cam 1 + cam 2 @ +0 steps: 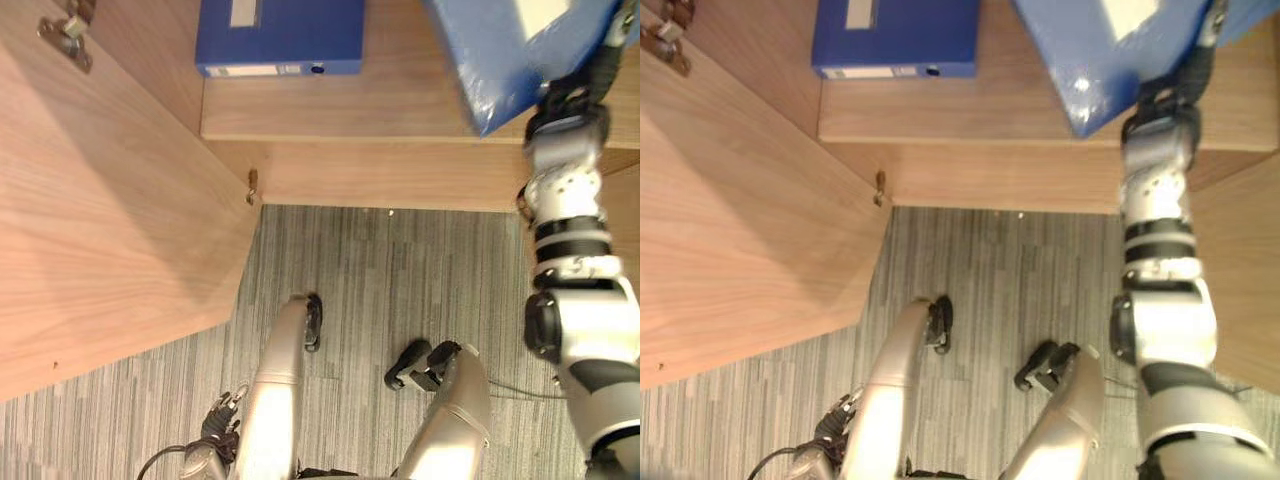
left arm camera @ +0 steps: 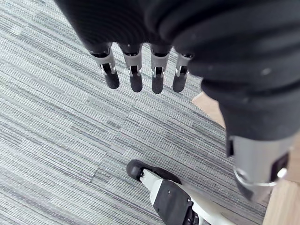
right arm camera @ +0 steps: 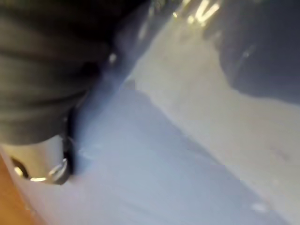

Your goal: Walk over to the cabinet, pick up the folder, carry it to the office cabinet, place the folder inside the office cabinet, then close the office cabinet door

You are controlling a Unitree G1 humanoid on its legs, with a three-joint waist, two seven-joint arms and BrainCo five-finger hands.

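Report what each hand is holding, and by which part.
The right hand grips the tilted blue folder by its near edge, beside the corner. The left hand hangs open, holding nothing.

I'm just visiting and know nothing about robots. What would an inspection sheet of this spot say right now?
surface: wooden cabinet shelf, bare between two folders.
job's things: blue folder raised at the right hand, tilted over the shelf's right part; cabinet door open, on the left.
clutter: second blue folder lying flat on the shelf's left part.
hands: left hand hangs low over the carpet, fingers straight, empty; right hand against the raised folder, grip hidden.
cables: a black one beside the left hand, a thin one across the carpet on the right.
surroundings: grey striped carpet.
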